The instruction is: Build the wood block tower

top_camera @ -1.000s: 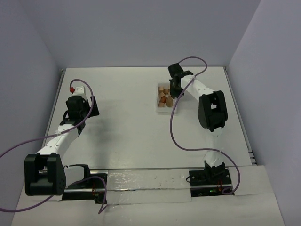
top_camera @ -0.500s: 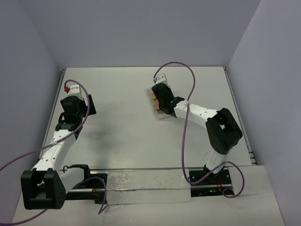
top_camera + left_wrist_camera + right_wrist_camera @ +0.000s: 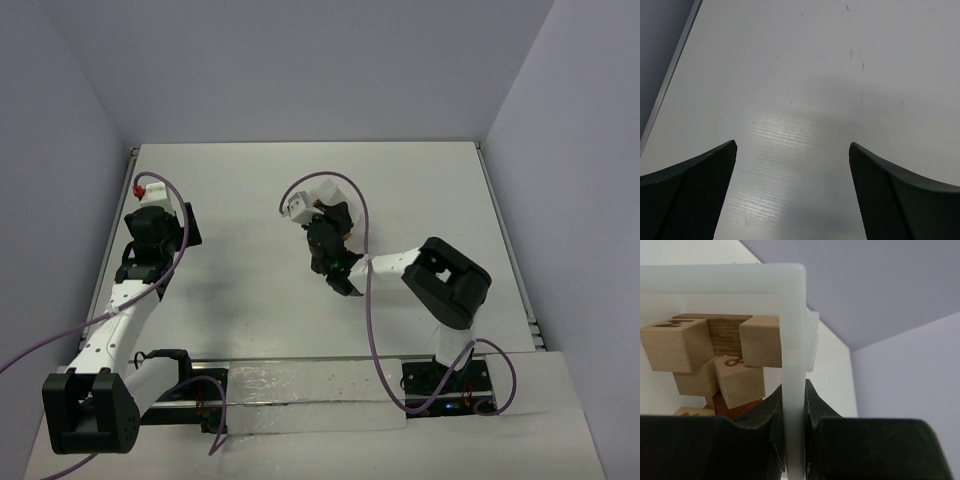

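My right gripper (image 3: 793,386) is shut on the rim of the white tray (image 3: 792,315), one finger on each side of the wall. Several light wooden blocks (image 3: 675,345) lie jumbled inside the tray, with a reddish-brown one (image 3: 732,407) underneath. In the top view the tray (image 3: 322,190) hangs tilted above the table's middle, held by the right gripper (image 3: 322,222); its blocks are hidden there. No stacked tower of blocks shows in any view. My left gripper (image 3: 792,165) is open over bare table at the far left (image 3: 165,225).
The table's left edge (image 3: 670,80) runs close beside the left gripper. Purple cables (image 3: 365,290) loop off both arms. Walls close in the table at the back and on both sides.
The right arm has carried the tray from the back right toward the table's middle, tilting it on the way. The left arm has risen slightly.
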`<state>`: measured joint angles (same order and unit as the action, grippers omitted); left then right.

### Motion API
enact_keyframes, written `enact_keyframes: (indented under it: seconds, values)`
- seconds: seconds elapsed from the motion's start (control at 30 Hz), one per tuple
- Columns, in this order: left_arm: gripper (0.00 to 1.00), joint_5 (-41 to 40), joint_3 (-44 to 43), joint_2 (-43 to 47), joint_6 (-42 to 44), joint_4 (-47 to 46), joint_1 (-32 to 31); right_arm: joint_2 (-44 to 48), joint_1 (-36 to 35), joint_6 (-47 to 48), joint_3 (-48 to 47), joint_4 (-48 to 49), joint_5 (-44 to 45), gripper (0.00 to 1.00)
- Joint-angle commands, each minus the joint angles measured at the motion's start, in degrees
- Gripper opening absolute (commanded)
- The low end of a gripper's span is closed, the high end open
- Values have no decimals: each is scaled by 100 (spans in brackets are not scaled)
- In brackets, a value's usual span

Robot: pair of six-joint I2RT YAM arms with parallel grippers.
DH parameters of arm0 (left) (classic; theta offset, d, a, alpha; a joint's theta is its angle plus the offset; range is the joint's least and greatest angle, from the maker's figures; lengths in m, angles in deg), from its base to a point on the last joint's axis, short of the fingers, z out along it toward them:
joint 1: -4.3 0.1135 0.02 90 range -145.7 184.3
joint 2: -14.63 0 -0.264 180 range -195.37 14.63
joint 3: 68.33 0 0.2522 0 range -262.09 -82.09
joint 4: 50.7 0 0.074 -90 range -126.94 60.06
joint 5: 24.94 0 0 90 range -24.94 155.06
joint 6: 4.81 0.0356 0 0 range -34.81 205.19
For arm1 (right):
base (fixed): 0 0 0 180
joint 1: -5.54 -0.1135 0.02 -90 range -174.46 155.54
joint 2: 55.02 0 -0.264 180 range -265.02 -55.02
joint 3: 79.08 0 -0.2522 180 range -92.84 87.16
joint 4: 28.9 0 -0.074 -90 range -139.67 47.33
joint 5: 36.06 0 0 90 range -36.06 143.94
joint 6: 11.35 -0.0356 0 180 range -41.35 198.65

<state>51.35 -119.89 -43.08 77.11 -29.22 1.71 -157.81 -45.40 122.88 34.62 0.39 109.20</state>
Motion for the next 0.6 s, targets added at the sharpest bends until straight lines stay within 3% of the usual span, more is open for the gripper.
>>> enact_keyframes:
  seconds: [0.0,0.03,0.1,0.17,0.57]
  values:
    - [99,-60,-87,120,60,-7,-5,-537,-301,2273,255,3830,536,0]
    - [99,-52,-86,121,61,-8,-4,-570,-313,2651,280,3930,506,0]
    - [99,-36,-78,128,61,-16,12,-1059,-487,3759,280,5264,379,0]
    - [99,-18,-86,128,52,-7,13,-1275,-553,4130,271,5701,306,0]
    - [99,14,-69,128,61,-16,39,-1841,-850,4841,93,5811,65,0]
